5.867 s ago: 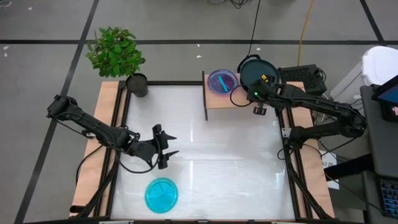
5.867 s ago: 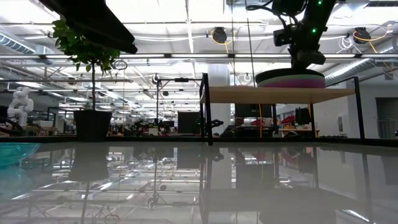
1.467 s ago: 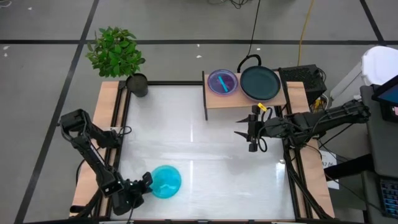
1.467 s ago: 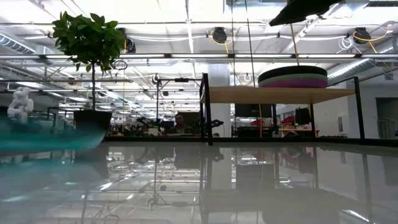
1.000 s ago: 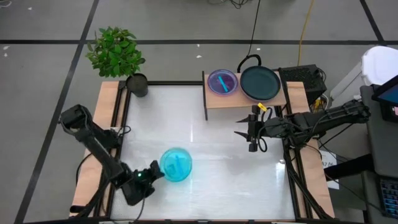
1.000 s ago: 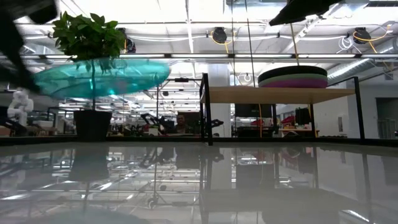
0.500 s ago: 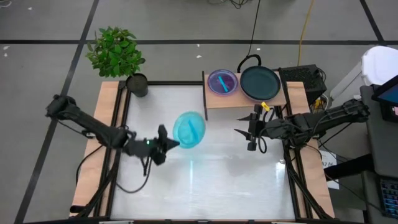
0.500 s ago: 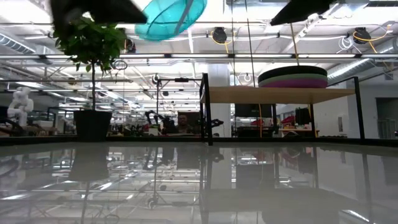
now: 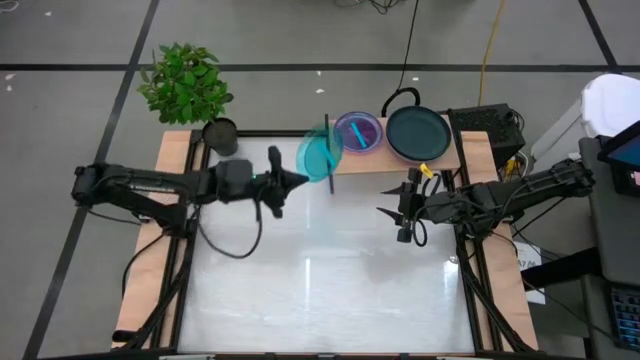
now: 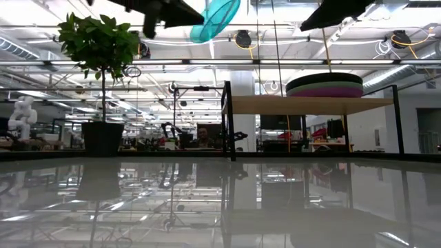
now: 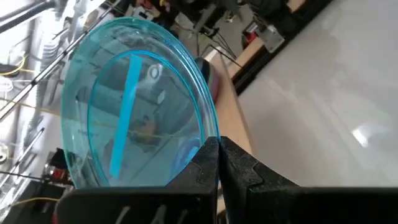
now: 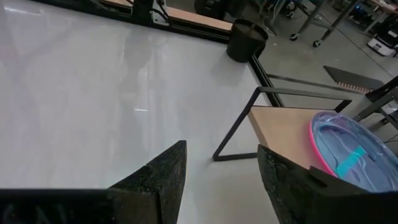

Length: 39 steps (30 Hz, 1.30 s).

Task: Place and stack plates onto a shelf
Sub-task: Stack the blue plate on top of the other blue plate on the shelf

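**Fingers pinched a cyan plate beside the shelf**

The left gripper [image 9: 290, 180] had its fingers [image 11: 205, 163] closed tight on the rim of a round translucent cyan plastic plate [image 9: 320, 154], held tilted on edge, high above the glossy white counter [image 9: 320, 270] and just beside the thin side panel of the small light-wood shelf [image 9: 395, 160]. The left arm stretched nearly level across the counter's far side. On the shelf sat a pink-rimmed stack topped by another cyan plate [image 9: 358, 131] and a stack topped by a black plate [image 9: 417, 133]. The right gripper [image 9: 400, 213] hovered near the shelf's front, fingers [image 12: 155, 174] spread apart, holding nothing. A potted green plant [image 9: 188, 85] stood at the far left corner.
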Motion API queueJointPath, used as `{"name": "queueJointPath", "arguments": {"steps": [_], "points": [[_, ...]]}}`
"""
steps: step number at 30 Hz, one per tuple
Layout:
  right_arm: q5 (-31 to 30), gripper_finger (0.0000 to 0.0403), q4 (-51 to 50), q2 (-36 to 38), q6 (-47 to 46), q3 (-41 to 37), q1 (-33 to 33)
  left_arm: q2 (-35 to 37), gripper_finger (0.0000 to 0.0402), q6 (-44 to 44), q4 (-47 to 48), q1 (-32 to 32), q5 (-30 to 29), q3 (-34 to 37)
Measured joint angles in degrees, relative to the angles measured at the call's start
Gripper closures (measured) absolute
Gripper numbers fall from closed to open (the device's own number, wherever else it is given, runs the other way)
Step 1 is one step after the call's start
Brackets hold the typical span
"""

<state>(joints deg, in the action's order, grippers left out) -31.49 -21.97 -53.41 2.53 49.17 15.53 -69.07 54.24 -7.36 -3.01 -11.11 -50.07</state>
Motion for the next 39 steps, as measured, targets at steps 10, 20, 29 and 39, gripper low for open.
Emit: {"name": "queueJointPath", "arguments": {"steps": [10,20,29,39], "points": [[0.01,0.0222,-0.2,0.02,0.1,0.0,0.0,-12.94,0.0396,-0.8,0.23,-6.36,3.81,-11.18],[1.86,0.0222,-3.37,0.02,-3.38,0.0,0.69,-23.06,0.0396,-5.47,0.26,-10.27,3.78,-19.91],[3.2,0.0222,-4.45,0.13,-4.36,0.0,3.09,-30.0,0.0396,-7.36,-10.41,-12.06,3.51,-20.3],[3.16,0.0222,-4.91,0.13,-4.64,0.0,3.34,-33.16,0.0396,-8.47,-10.34,-12.72,-1.87,-22.98]]}}
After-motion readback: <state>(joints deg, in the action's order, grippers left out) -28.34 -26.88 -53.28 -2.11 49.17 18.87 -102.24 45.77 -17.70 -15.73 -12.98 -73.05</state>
